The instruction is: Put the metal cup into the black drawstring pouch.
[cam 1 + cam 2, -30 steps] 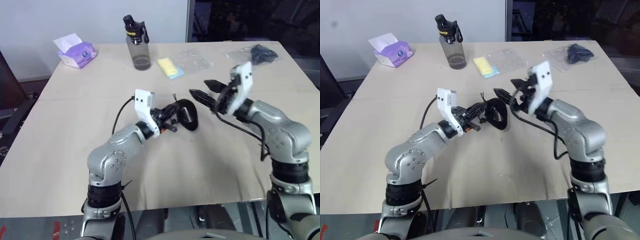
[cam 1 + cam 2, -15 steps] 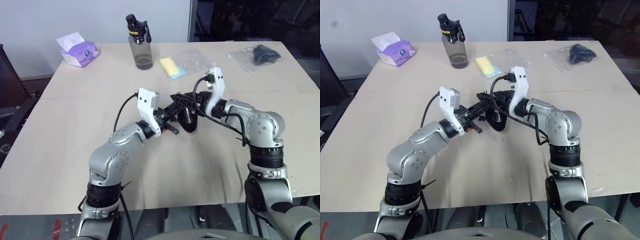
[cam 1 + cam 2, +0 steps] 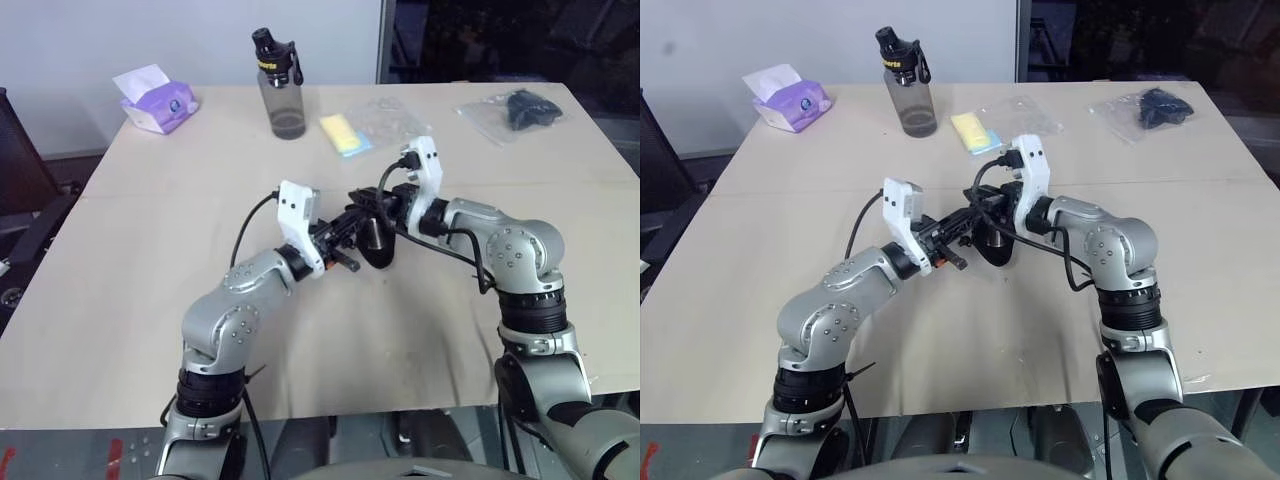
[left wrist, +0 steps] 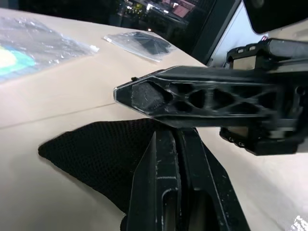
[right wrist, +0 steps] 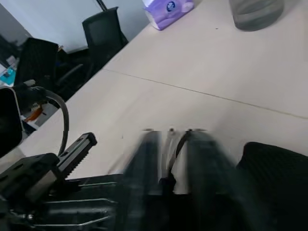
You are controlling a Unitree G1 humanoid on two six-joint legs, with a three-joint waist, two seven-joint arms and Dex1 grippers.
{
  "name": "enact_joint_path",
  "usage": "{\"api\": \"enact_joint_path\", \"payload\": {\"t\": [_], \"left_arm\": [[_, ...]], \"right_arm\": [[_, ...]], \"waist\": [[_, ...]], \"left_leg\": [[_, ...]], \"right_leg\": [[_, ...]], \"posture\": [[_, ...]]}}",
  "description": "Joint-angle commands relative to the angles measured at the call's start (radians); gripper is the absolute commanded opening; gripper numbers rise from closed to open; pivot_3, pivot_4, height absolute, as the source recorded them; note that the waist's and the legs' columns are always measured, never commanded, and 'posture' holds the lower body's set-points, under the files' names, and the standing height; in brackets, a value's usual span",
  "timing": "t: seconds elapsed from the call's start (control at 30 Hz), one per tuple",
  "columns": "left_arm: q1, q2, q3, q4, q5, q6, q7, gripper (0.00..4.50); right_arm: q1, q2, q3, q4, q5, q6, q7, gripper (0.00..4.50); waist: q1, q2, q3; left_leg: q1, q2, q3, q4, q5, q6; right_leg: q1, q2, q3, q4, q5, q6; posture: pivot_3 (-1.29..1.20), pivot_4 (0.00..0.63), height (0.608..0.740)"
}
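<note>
Both arms reach level toward each other, left pincer clamped tight and right pincer still closing, tips almost meeting.

The worktop was viewed from above and behind by both head eyes, facing forward and down, while the black drawstring pouch was framed closely by each wrist camera.

Beige table with tissue pack, water bottle, 2 plastic bags, black pouch.
</note>
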State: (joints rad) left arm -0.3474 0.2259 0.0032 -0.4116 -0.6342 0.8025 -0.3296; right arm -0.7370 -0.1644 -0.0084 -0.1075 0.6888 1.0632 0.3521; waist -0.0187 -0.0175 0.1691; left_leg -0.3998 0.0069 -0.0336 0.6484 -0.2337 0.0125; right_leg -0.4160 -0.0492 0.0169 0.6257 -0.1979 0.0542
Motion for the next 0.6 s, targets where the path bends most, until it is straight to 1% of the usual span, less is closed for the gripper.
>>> {"api": "enact_joint_path", "payload": {"t": [0.03, 0.17, 0.23, 0.3, 0.37, 0.47, 0.6], "left_arm": [[-0.019, -0.008, 0.028, -0.024, -0.024, 0.01, 0.022, 0.0], [-0.017, 0.0, 0.017, -0.025, -0.009, 0.003, 0.023, 0.0], [-0.007, 0.0, 0.022, -0.031, -0.035, 0.008, 0.005, 0.0], [0.0, -0.009, 0.031, -0.041, -0.048, 0.008, 0.012, 0.57], [0.003, -0.008, 0.025, -0.044, -0.024, -0.008, 0.029, 1.28], [0.022, 0.003, 0.016, -0.07, -0.006, -0.039, 0.019, 2.82], [0.065, 0.022, 0.034, -0.105, -0.012, -0.082, -0.011, 2.82]], "right_arm": [[-0.005, -0.002, -0.006, -0.021, 0.003, -0.019, 0.02, 0.09], [-0.004, 0.008, -0.016, -0.028, 0.014, -0.016, 0.023, 0.09], [-0.008, 0.02, -0.035, -0.027, 0.027, -0.015, 0.018, 0.09], [-0.014, 0.038, -0.065, -0.024, 0.047, -0.014, 0.007, 0.0], [-0.02, 0.054, -0.092, -0.024, 0.068, -0.011, -0.001, 0.0], [-0.033, 0.073, -0.128, -0.026, 0.092, -0.018, -0.02, 0.0], [-0.084, 0.08, -0.17, -0.019, 0.066, -0.116, -0.05, 0.0]], "waist": [[0.0, 0.0, 0.0], [0.0, 0.0, 0.0], [0.0, 0.0, 0.0], [0.0, 0.0, 0.0], [0.0, 0.0, 0.0], [0.001, 0.0, 0.0], [-0.001, 0.001, 0.002]], "left_leg": [[0.0, 0.0, 0.0, 0.0, 0.0, 0.0], [0.0, 0.0, 0.0, 0.0, 0.0, 0.0], [0.0, 0.0, 0.0, 0.0, 0.0, 0.0], [0.0, 0.0, 0.0, 0.0, 0.0, 0.0], [0.0, 0.0, 0.0, 0.0, 0.0, 0.0], [0.0, 0.0, 0.0, 0.0, 0.0, 0.0], [0.0, 0.0, 0.0, -0.001, 0.0, 0.0]], "right_leg": [[0.0, 0.0, 0.0, 0.0, 0.0, 0.0], [0.0, 0.0, 0.0, 0.0, 0.0, 0.0], [0.0, 0.0, 0.0, 0.0, 0.0, 0.0], [0.0, 0.0, 0.0, 0.0, 0.0, 0.0], [0.0, 0.0, 0.0, 0.0, 0.0, -0.001], [0.0, 0.0, 0.0, 0.0, 0.0, 0.0], [-0.001, 0.0, 0.0, 0.0, -0.001, -0.001]], "posture": [[0.0, 0.15, 0.74], [0.0, 0.15, 0.74], [0.0, 0.15, 0.74], [0.0, 0.15, 0.74], [0.0, 0.15, 0.74], [0.0, 0.15, 0.74], [0.0, 0.15, 0.74]]}}
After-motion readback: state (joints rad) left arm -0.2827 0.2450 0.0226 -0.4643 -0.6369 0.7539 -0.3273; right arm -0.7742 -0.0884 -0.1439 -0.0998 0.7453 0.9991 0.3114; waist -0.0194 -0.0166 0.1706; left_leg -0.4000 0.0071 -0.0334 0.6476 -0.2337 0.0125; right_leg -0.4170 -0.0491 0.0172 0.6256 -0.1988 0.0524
